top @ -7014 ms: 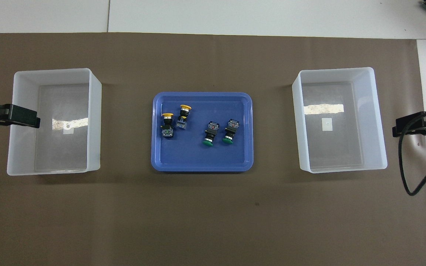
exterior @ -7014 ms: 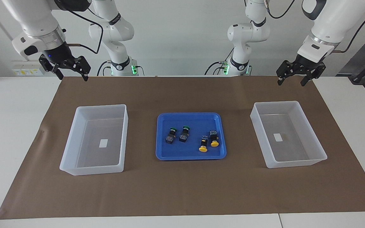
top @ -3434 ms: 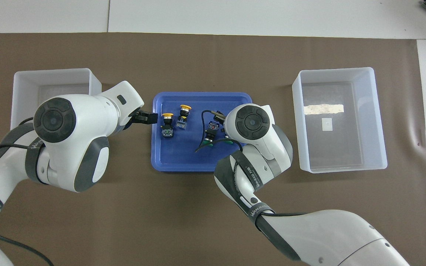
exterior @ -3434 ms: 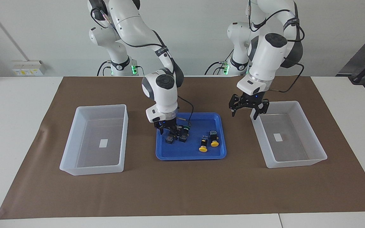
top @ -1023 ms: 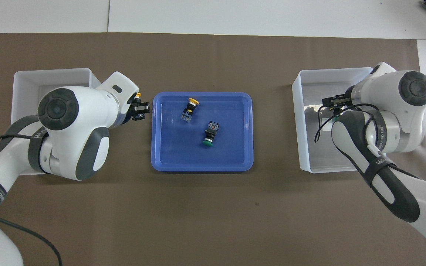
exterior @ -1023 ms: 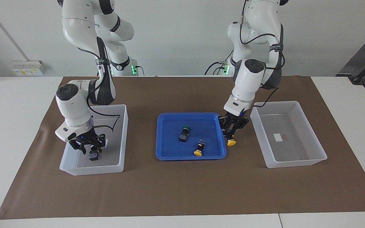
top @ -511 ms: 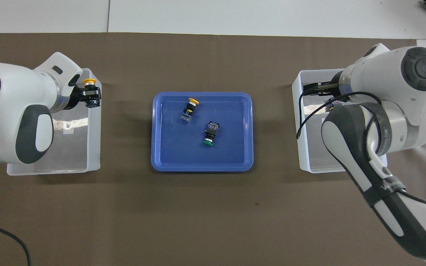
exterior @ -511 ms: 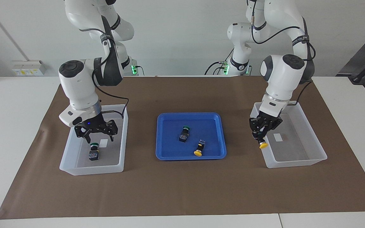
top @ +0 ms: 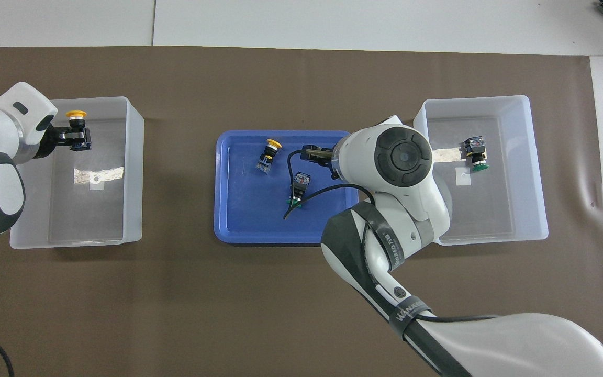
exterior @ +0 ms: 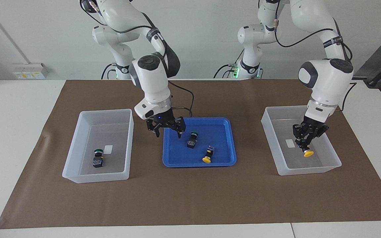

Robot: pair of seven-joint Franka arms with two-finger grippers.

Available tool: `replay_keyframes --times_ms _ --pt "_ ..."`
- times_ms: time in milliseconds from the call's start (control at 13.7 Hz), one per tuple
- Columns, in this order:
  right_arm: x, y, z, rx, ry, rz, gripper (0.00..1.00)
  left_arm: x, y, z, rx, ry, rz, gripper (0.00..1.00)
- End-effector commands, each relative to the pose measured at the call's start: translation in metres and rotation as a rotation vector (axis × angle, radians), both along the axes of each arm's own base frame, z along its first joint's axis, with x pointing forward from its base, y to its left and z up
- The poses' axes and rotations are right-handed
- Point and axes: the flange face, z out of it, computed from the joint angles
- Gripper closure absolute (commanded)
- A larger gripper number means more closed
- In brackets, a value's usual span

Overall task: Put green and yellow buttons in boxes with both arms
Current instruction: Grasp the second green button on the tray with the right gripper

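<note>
My right gripper [exterior: 167, 131] is open and empty over the blue tray [exterior: 177, 160], above the part nearest the right arm's end, beside a green button [exterior: 192, 139]. A yellow button [exterior: 208, 155] lies on the tray too. One green button [exterior: 97, 159] lies in the box [exterior: 78, 132] at the right arm's end. My left gripper [exterior: 304, 144] is shut on a yellow button [exterior: 307, 153], cap sideways, held over the box [exterior: 270, 132] at the left arm's end. The overhead view shows the left gripper [top: 73, 138] with the held button [top: 76, 114].
Both boxes and the blue tray [top: 249, 220] stand in a row on a brown mat [exterior: 190, 198]. The right arm's wrist [top: 403, 157] hangs over the gap between the tray and the box [top: 537, 157] with the green button [top: 475, 152].
My right gripper has left the green button in its box and moved over the blue tray. My left gripper has carried the yellow button over its box.
</note>
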Motion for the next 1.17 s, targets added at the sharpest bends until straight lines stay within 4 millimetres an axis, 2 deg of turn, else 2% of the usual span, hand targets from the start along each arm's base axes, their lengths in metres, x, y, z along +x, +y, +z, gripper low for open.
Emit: replay_keyframes --times_ms 0,146,292,365,438,511,584,658,731,877,950,1023,1096 --pt "-0.007 0.026 -0.029 0.024 0.007 -0.059 0.00 0.001 -0.003 -0.026 -0.001 -0.021 -0.030 0.83" --pt "-0.021 0.057 -0.065 0.010 0.017 -0.037 0.00 0.006 -0.003 -0.043 0.001 -0.027 -0.034 0.82" --pt "-0.022 0.058 -0.078 -0.039 -0.010 -0.036 0.00 0.010 -0.003 -0.064 0.000 -0.030 -0.035 0.77" --pt "-0.024 0.060 -0.082 -0.043 -0.004 -0.035 0.00 0.012 -0.005 -0.071 0.001 -0.039 -0.038 0.71" --pt "-0.026 0.062 -0.091 -0.052 0.007 -0.029 0.00 0.015 -0.005 -0.077 0.006 -0.037 -0.053 0.53" --pt "-0.031 0.061 -0.098 -0.071 0.015 -0.018 0.17 0.017 -0.003 -0.079 0.014 -0.039 -0.070 0.17" --pt "-0.033 0.062 -0.100 -0.100 0.011 0.002 0.57 0.018 -0.002 -0.077 0.022 -0.043 -0.093 0.00" --pt "-0.032 0.061 -0.100 -0.103 0.009 0.003 0.95 0.020 -0.002 -0.074 0.029 -0.042 -0.115 0.00" --pt "-0.032 0.061 -0.099 -0.101 0.008 -0.002 1.00 0.022 -0.002 -0.071 0.030 -0.042 -0.117 0.00" --pt "-0.029 0.062 -0.094 -0.101 0.004 -0.011 1.00 0.026 -0.004 -0.058 0.028 -0.040 -0.119 0.00" --pt "-0.025 0.058 -0.087 -0.119 0.008 -0.012 1.00 0.026 -0.007 -0.040 0.026 -0.036 -0.121 0.00" --pt "-0.014 0.049 -0.070 -0.140 0.005 -0.024 1.00 0.027 -0.011 -0.024 0.022 -0.022 -0.125 0.00" --pt "-0.008 0.039 -0.037 -0.151 -0.010 -0.037 1.00 0.025 -0.013 -0.003 0.021 -0.013 -0.129 0.00"
